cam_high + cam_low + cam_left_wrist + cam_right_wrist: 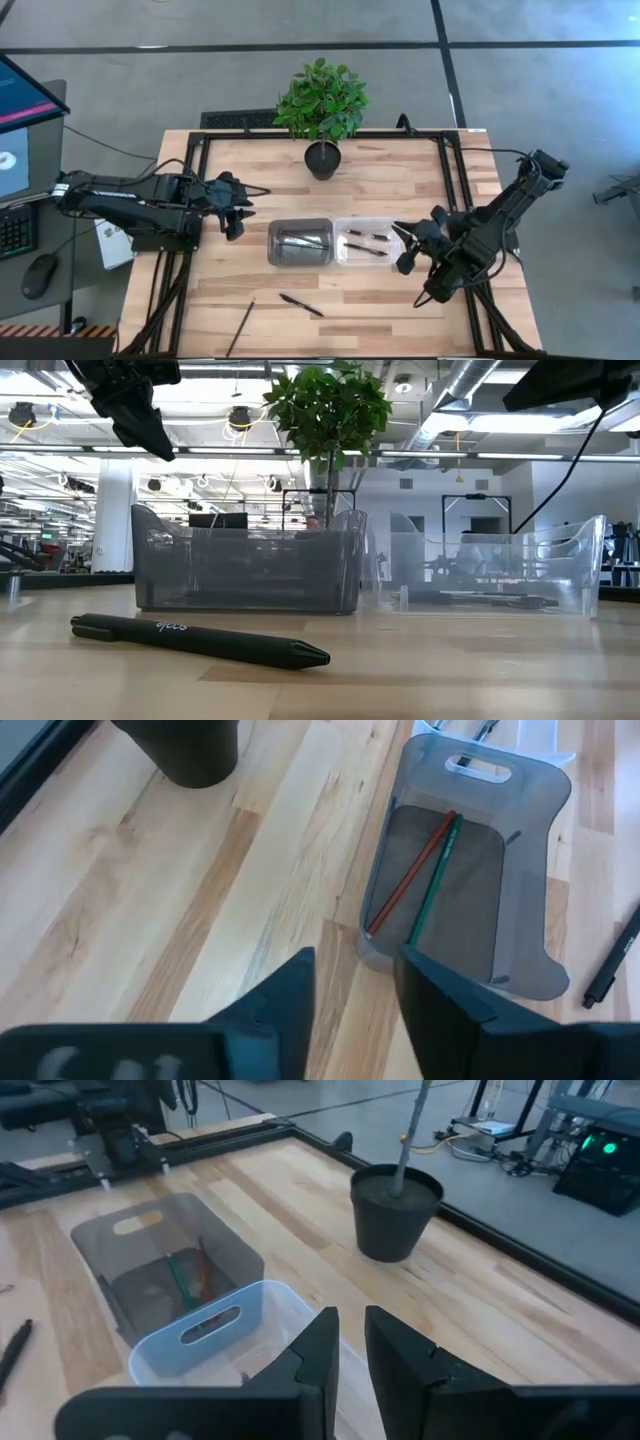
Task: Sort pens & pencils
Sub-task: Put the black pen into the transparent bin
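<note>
The tabletop [400, 300] is a light wood surface inside a black frame. A potted plant [322, 105] stands near its far edge.

Landmark: the grey bin [300, 243], at the middle of the tabletop. The clear bin [368, 243] touches the grey bin's side toward the right arm. The potted plant stands beyond the grey bin, toward the far edge.

The left arm [130, 200] reaches in from the side of the grey bin opposite the clear bin. The left hand [236, 212] hangs above the bare wood just beside that side of the grey bin, and its fingers [290, 1000] are spread with nothing between them. The right arm [500, 215] is beyond the clear bin. The right hand [408, 248] is at the clear bin's outer end, its fingers [310, 1355] slightly open with nothing between them.

Pencils: two pencils [425, 870], one red and one green, lie side by side on the floor of the grey bin. A third pencil [241, 328] lies on the tabletop nearer the front edge than the grey bin.

Pens: two pens [365, 242] lie inside the clear bin. A third pen [200, 640] lies on the tabletop in front of the grey bin, well apart from it.
</note>
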Controlling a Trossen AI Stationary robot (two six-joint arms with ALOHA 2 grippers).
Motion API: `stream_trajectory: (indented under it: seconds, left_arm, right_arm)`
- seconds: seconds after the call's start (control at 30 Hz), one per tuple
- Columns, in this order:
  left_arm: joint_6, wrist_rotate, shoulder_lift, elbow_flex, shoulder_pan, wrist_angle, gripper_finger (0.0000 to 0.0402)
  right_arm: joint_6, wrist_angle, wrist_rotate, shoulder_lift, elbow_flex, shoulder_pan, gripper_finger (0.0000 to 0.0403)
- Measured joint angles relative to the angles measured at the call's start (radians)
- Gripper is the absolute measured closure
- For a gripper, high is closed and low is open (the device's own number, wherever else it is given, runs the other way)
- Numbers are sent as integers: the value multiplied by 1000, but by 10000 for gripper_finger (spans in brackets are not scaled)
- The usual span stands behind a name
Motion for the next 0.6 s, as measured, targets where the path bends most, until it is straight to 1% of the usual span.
stream_trajectory:
  seconds: [0.1,0.2,0.3,0.4,0.47,0.6]
  left_arm:
    - [-14,8,-1,0,0,1,246]
    - [-79,8,-1,0,0,1,227]
    - [-87,-5,-1,0,0,4,218]
    - [-87,-11,-1,0,0,45,216]
    - [-61,38,-1,0,-1,84,217]
    - [41,194,12,0,-49,227,224]
  right_arm:
    - [-12,-1,0,0,0,-11,325]
    - [-12,-1,-1,0,0,-18,325]
    - [-12,-2,-1,0,0,-19,325]
    - [-12,-2,-1,0,0,-19,325]
    - [-12,-2,-1,0,0,-19,325]
    - [-12,-2,-2,0,0,-24,325]
